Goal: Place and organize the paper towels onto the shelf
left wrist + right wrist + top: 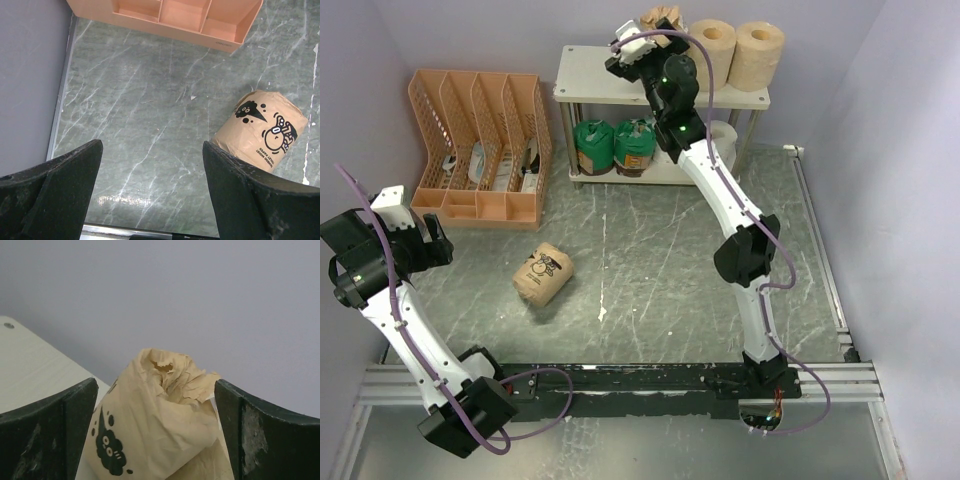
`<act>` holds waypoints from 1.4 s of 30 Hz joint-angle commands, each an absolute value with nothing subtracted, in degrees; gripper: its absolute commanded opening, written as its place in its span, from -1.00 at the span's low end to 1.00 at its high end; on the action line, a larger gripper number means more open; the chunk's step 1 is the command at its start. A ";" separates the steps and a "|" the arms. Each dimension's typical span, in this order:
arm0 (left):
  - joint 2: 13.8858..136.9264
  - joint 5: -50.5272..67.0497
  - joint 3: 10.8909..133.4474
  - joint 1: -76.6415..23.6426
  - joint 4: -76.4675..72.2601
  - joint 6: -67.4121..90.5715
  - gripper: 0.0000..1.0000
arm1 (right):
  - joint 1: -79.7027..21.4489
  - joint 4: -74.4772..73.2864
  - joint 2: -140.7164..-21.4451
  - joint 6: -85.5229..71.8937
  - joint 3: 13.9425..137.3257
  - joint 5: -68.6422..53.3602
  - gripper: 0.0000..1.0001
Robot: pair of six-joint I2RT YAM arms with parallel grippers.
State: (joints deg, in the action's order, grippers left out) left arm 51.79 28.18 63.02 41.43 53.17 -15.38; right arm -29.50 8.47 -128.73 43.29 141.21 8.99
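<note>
My right gripper (pixel 645 30) (pixel 155 385) is up at the back of the shelf's top board (pixel 590 88) (pixel 30 365). Its jaws are open on either side of a tan-wrapped paper towel roll with black prints (pixel 662 17) (pixel 150 430) that stands upright on the board. Two plain tan rolls (pixel 712 45) (pixel 758 50) stand to its right. On the lower tier are two brown rolls with green tops (pixel 594 145) (pixel 634 147) and a white roll (pixel 725 140), partly hidden by the arm. Another printed tan roll (pixel 544 272) (pixel 262 131) lies on its side on the table. My left gripper (pixel 432 245) (pixel 152 165) hovers open, left of that roll.
An orange slotted file organizer (pixel 480 150) (pixel 165 15) stands at the back left, beside the shelf. Walls close in on the left, back and right. A metal rail (pixel 620 380) runs along the near edge where the arms are bolted.
</note>
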 commanded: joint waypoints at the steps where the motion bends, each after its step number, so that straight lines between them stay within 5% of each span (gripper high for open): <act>1: 51.17 27.70 62.69 42.04 51.60 -14.78 0.85 | -30.02 16.90 -123.64 38.42 137.51 7.93 1.00; 6: 51.14 27.60 62.72 42.06 51.66 -14.81 0.85 | -33.24 32.02 -108.90 34.05 116.52 10.03 1.00; 12: 50.70 27.71 62.75 42.04 51.65 -14.80 0.85 | -48.93 49.65 -91.59 35.88 86.40 24.62 1.00; 20: 52.31 28.69 63.06 42.05 52.22 -15.23 0.83 | -51.72 49.57 -85.12 -12.09 50.71 19.71 1.00; 29: 53.61 28.99 63.13 42.08 52.42 -15.48 0.82 | -50.63 61.30 -105.57 -40.11 46.53 3.12 1.00; 42: 53.58 29.28 63.11 42.04 52.44 -15.72 0.81 | -50.83 76.41 -126.23 -53.43 57.10 -10.56 1.00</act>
State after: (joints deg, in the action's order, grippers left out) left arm 53.93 28.27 63.02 41.43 53.12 -15.44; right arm -50.63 69.01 -121.62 -46.74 55.18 -4.97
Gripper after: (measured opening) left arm 0.904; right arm 0.999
